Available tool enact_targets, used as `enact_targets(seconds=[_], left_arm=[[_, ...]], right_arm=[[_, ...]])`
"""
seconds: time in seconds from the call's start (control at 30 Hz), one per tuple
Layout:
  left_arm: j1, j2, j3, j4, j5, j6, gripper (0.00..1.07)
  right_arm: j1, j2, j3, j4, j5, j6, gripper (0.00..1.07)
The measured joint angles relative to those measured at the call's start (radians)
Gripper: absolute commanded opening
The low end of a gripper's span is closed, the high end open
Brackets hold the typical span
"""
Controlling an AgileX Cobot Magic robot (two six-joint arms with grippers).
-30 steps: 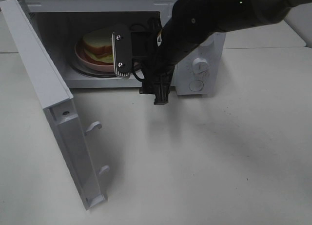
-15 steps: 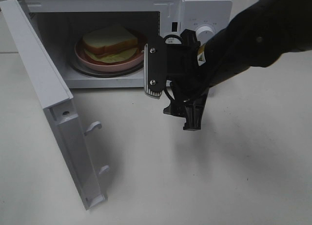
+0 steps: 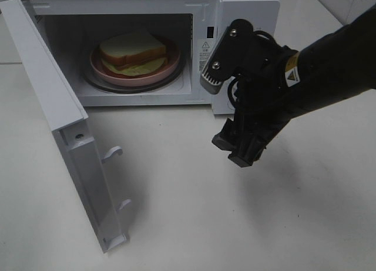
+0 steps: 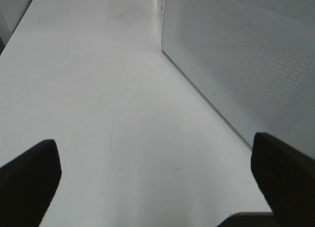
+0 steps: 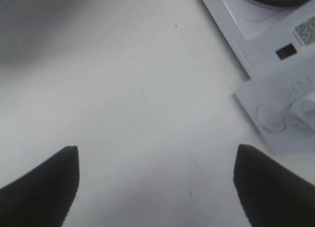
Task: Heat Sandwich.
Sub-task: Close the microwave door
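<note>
"Inside the white box-shaped microwave oven [image 3: 244,2], what is recorded?"
"Sandwich [image 3: 130,50] of thick white bread with green and yellow filling, lying on a round pink plate [image 3: 126,80] in the cavity, with the white door [image 3: 56,100] standing open."
"And the grippers?"
"Right gripper [image 3: 238,149]: before the oven's control panel [image 5: 275,116], outside the cavity, fingers spread wide, nothing between them. Left gripper [image 4: 155,145]: equally wide, empty. Its place relative to the oven cannot be told."
</note>
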Motion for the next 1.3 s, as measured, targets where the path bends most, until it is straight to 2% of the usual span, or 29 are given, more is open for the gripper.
enact_targets(seconds=[0.33, 0.53, 0.97, 1.3], left_arm=[[0.000, 0.000, 0.000, 0.000, 0.000, 0.000, 0.98], [0.000, 0.000, 0.000, 0.000, 0.000, 0.000, 0.98], [0.000, 0.000, 0.000, 0.000, 0.000, 0.000, 0.98], [0.000, 0.000, 0.000, 0.000, 0.000, 0.000, 0.98]], right_arm=[[0.000, -0.147, 0.036, 0.001, 0.347, 0.281, 0.80], [0.000, -0.273, 0.036, 0.007, 0.476, 0.415, 0.78], [0.001, -0.596, 0.036, 0.005, 0.769, 0.456, 0.76], [0.000, -0.846, 0.036, -0.003, 0.863, 0.467, 0.76]])
